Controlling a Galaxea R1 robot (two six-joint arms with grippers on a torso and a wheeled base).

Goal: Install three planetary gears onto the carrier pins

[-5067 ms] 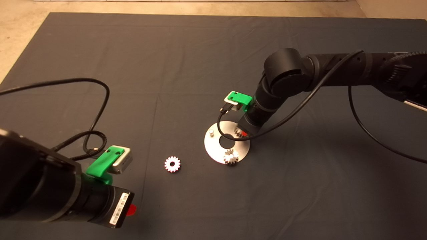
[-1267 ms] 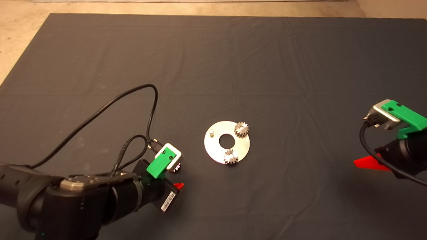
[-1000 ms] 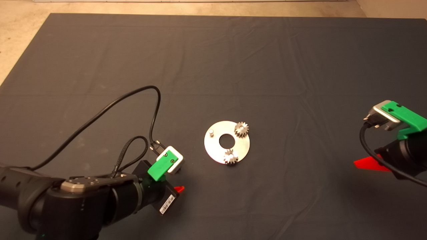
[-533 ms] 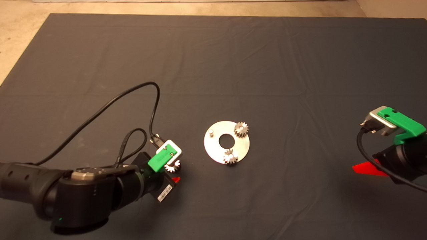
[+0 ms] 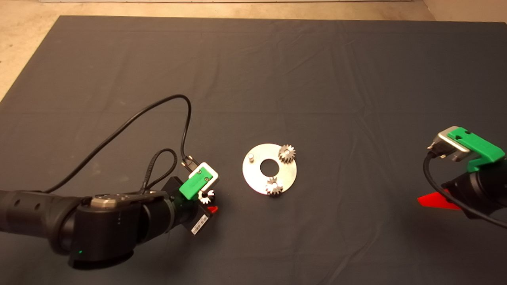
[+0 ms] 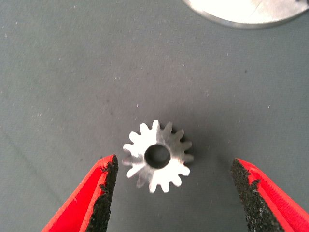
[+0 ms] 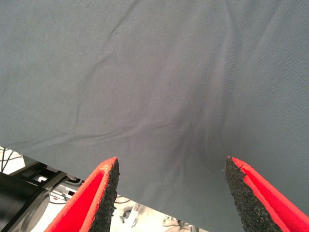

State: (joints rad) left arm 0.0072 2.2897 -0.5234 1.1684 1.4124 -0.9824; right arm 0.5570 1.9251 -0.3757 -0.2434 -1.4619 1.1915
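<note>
My left gripper hangs over the mat, its two pads spread wide, with the loose gear lying flat between them and touching neither. I judge that stance is for a pinch across the teeth: the gear sits roughly midway in the gap, bore up, so closing should catch it on both sides at once. From above, only part of this gear shows past my green wrist mount.

Just beyond it lies the disc, whose rim edges into my wrist view. Two gears already sit on pins there, one on the far right and one on the near side. The third pin stands bare on the disc's left, the side closest to me, so I expect a short carry with nothing between.

The seated gears stand clear of that pin. My own cable loops behind the wrist, away from the path.

My right gripper waits at the mat's right edge, pads apart and holding nothing.
</note>
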